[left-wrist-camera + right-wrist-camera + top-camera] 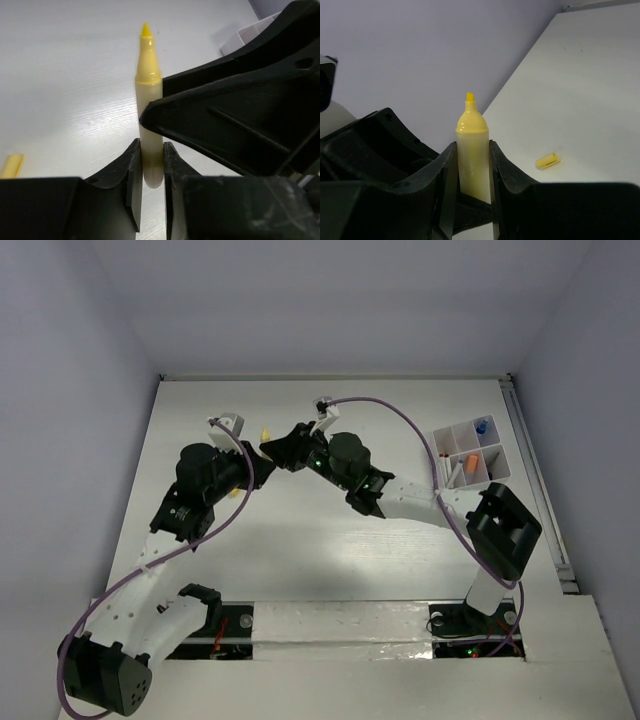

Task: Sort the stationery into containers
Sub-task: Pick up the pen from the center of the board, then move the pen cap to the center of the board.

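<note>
Risk: I judge the uncapped highlighter (148, 75) could twist or drop if the two arms pull unevenly, and its bare tip could mark the surface (65, 100).
Pose, left: left gripper (151, 149) is clamped on the barrel's tail.
Pose, right: right gripper (471, 150) is clamped mid-barrel, with the arm reaching across.
Location: the highlighter is well apart from the organizer (470, 452), and the cap (547, 161) lies loose.

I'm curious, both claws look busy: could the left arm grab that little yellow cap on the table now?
Probably not yet. The left gripper is shut on the yellow highlighter, which the right gripper also clamps. The cap lies uncovered; only the full grip hinders.
</note>
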You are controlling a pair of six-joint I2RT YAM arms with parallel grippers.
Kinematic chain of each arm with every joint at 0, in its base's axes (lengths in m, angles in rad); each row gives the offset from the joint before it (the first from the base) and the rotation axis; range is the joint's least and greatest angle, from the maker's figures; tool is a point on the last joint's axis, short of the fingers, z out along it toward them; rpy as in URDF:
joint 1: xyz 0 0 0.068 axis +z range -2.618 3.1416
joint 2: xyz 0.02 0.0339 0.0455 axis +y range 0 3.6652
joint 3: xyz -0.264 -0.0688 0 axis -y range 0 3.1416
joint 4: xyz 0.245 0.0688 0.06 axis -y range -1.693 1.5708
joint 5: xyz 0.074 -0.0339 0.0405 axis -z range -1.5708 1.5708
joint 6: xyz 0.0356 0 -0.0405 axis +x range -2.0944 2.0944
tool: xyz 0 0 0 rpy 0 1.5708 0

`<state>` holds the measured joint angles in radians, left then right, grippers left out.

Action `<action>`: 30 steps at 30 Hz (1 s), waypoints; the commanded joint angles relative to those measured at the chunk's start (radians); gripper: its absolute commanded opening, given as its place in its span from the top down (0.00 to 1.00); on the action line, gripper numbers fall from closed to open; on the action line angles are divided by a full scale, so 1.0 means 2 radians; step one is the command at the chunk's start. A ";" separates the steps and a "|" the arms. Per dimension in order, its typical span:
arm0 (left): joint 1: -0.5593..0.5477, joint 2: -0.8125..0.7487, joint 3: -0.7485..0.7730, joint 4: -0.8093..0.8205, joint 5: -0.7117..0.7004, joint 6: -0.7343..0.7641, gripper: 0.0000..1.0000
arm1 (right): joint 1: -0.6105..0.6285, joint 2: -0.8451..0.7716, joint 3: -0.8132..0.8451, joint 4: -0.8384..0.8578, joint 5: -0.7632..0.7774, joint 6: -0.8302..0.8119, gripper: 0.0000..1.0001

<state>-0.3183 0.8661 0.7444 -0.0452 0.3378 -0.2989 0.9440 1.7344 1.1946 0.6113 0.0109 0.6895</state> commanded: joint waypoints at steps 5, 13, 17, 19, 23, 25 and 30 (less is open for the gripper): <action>0.002 -0.020 0.003 0.031 -0.025 0.011 1.00 | 0.023 -0.026 -0.005 0.040 -0.045 0.027 1.00; 0.002 -0.047 0.005 0.023 -0.045 0.024 1.00 | -0.017 -0.079 -0.004 -0.052 -0.060 -0.045 0.46; 0.002 -0.050 0.012 0.012 -0.057 0.024 1.00 | -0.071 -0.087 0.006 -0.108 -0.131 -0.081 0.44; 0.007 -0.053 0.014 0.009 -0.063 0.023 1.00 | -0.084 -0.089 0.001 -0.123 -0.168 -0.108 0.56; 0.012 -0.068 0.013 0.013 -0.059 0.019 1.00 | -0.089 -0.042 0.026 -0.189 -0.277 -0.261 0.87; 0.017 -0.077 0.014 0.019 -0.042 0.016 1.00 | -0.089 -0.014 0.053 -0.210 -0.331 -0.303 1.00; 0.017 -0.092 0.030 0.047 0.034 -0.005 1.00 | -0.089 0.115 0.162 -0.280 -0.366 -0.375 0.92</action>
<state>-0.2878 0.7071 0.7471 -0.0360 0.2886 -0.2779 0.7605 1.8366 1.3682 0.2054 -0.5877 0.1234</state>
